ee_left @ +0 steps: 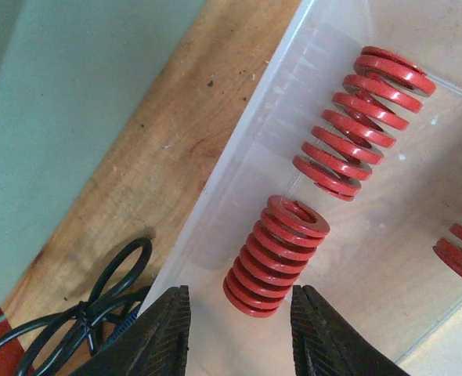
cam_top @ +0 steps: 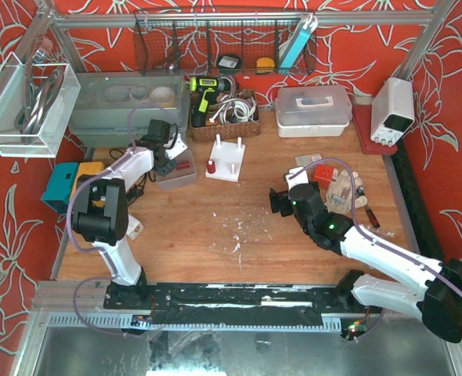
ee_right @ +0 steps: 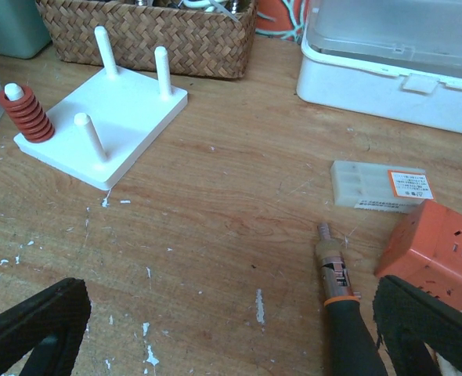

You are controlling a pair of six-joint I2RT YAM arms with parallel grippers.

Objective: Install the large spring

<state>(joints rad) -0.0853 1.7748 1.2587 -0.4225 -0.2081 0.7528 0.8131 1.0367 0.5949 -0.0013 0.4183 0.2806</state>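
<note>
On the left of the top view, the left pincer [ee_left: 241, 313] hung over a clear bin [ee_left: 247, 157] standing on the wooden surface [ee_left: 160, 149]. Its jaws stood narrowly apart, straddling the lower end of a short red spring [ee_left: 276, 254], with a gap visible beside the left-hand finger [ee_left: 168, 333]; no grip was evident. The large spring [ee_left: 364, 125] lay on the bin floor at the upper right of the wrist view, just beyond the short one and untouched. Near the centre of the top view stood a white peg board [ee_right: 129, 117], with one red spring [ee_right: 27, 113] seated on its left corner peg and the other pegs bare. To the right, the right pincer [ee_right: 231, 329] hung wide open and empty above the surface, with a screwdriver [ee_right: 342, 309] lying near its right-hand finger [ee_right: 427, 329] and an orange box [ee_right: 438, 251] just beyond.
</note>
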